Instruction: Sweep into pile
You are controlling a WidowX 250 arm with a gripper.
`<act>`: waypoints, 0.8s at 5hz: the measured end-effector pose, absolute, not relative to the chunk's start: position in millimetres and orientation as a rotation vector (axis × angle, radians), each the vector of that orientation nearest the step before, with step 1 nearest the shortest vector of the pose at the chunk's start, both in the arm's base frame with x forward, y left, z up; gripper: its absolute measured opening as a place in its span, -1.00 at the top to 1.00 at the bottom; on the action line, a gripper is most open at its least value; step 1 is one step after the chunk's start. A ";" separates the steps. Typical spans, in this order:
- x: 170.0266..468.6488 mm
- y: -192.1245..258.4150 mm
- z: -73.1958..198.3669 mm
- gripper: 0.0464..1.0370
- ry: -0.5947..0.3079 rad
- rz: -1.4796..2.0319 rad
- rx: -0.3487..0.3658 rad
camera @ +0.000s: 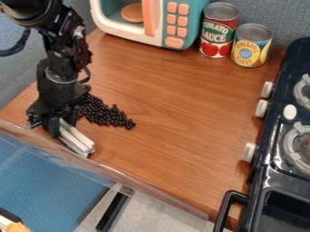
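At the left of the counter, close to its front edge, my gripper (55,127) hangs low and is shut on a silvery, ridged bar (77,138). The bar slants down to the right, with its far end near the clear edge strip. Just right of and behind the gripper lies a heap of small black beans (104,111), tapering to a point on its right. The arm hides the heap's left side.
A toy microwave (167,22) stands at the back, beside a tomato sauce can (218,30) and a pineapple can (251,45). A black toy stove (281,149) lines the right side. A clear strip (139,181) borders the counter's front.
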State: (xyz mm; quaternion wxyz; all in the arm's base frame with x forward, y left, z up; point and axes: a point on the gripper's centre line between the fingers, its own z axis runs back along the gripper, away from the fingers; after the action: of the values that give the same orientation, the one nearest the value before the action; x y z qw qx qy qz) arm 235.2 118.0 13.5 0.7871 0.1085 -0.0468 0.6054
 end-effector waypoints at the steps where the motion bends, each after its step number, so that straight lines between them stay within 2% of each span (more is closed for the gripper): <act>1: 245.0 122.0 13.6 0.34 -0.115 1.302 0.222; 4: 269.9 119.8 14.2 0.34 -0.109 1.373 0.166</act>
State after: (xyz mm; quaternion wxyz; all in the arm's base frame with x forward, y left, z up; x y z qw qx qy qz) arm 269.9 119.8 14.2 0.7690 0.0763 -0.0500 0.6328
